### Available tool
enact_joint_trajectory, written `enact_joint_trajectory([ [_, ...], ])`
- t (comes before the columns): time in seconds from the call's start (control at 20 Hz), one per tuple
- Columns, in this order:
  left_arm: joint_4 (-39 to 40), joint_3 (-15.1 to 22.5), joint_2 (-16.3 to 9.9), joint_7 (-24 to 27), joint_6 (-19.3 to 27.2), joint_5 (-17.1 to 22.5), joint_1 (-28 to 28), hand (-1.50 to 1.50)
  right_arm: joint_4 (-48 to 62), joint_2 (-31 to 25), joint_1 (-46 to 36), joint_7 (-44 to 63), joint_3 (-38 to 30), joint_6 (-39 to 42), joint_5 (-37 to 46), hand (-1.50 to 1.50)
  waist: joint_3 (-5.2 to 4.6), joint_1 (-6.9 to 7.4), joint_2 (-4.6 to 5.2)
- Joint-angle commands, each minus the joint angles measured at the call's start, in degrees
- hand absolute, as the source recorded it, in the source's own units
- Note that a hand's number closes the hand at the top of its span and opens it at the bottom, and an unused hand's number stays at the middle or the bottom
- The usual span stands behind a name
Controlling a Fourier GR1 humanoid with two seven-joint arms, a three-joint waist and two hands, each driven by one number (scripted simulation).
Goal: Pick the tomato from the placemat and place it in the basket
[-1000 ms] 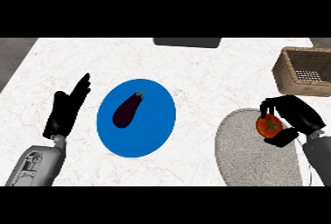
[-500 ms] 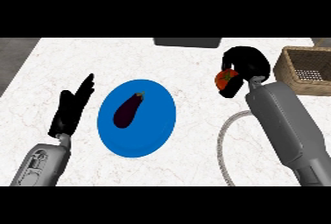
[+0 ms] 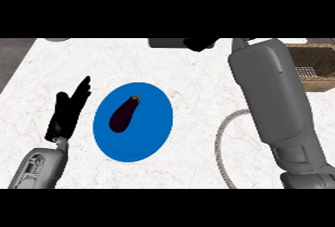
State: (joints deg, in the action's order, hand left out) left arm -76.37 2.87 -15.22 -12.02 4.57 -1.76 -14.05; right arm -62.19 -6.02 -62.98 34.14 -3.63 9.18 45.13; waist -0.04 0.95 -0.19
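Head view, looking steeply down on the desk (image 3: 196, 71). The right hand (image 3: 200, 43) shows only as a dark shape at the scene's upper edge, at the end of a long grey forearm (image 3: 274, 102) stretched far forward and slightly inward. Whether its fingers are apart or closed cannot be told from this view, and the tomato itself is not visible anywhere; if it is carried, the hand hides it, and this is a judgement only.

The relation that governs the coming move is that of the basket (image 3: 313, 66) to the right hand. The basket lies to the outer right of the fingers and somewhat nearer the robot's body, with the forearm passing just beside its inner wall and covering part of it. The hand thus appears to sit beyond and to the left of the basket's opening, so the next move calls for a shift rightward and back before any release.

The placemat (image 3: 226, 146) shows only as a pale curved rim under and beside the right forearm, well behind the fingers.

The left hand (image 3: 68, 111) rests open near the left edge, fingers straight and pointing away. Just to its right lies a blue plate (image 3: 147, 137) bearing an aubergine (image 3: 124, 114), long axis running roughly fore and aft. The right hand is plainly the nearer to the basket.
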Motion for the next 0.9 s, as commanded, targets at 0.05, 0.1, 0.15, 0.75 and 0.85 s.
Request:
enact_joint_trajectory([
  [0.05, -0.5, 0.7, 1.0, 0.5, 1.2, -1.4, 1.8, 0.00, -5.5, -1.9, -8.5, 6.7, -5.6, -0.7, -2.7, 1.50, 0.02, -0.82, -0.14],
  [0.1, -2.7, 0.8, 0.3, -0.8, -0.2, -0.5, 2.1, 0.00, 0.0, -3.6, -13.4, 6.7, -6.8, -1.9, -1.6, 1.50, 0.01, 0.37, 0.17],
  [0.15, -2.1, -0.8, -1.2, -2.6, -1.4, 0.4, -0.5, 0.00, -2.0, -3.5, -14.0, 8.4, -6.0, -0.6, -1.5, 1.50, 0.01, -0.32, 0.07],
  [0.75, -4.1, -0.3, -0.1, -2.2, -1.9, -0.5, 2.0, 0.00, 15.5, -15.6, -30.6, 9.1, -11.0, -1.2, 0.2, 1.50, -0.02, 0.70, 0.39],
  [0.85, -4.6, -0.9, -0.2, -3.1, -2.4, 0.4, 1.0, 0.00, 18.1, -20.5, -31.3, 7.0, -10.6, 2.5, 1.0, 1.50, -0.02, 0.48, 0.45],
])
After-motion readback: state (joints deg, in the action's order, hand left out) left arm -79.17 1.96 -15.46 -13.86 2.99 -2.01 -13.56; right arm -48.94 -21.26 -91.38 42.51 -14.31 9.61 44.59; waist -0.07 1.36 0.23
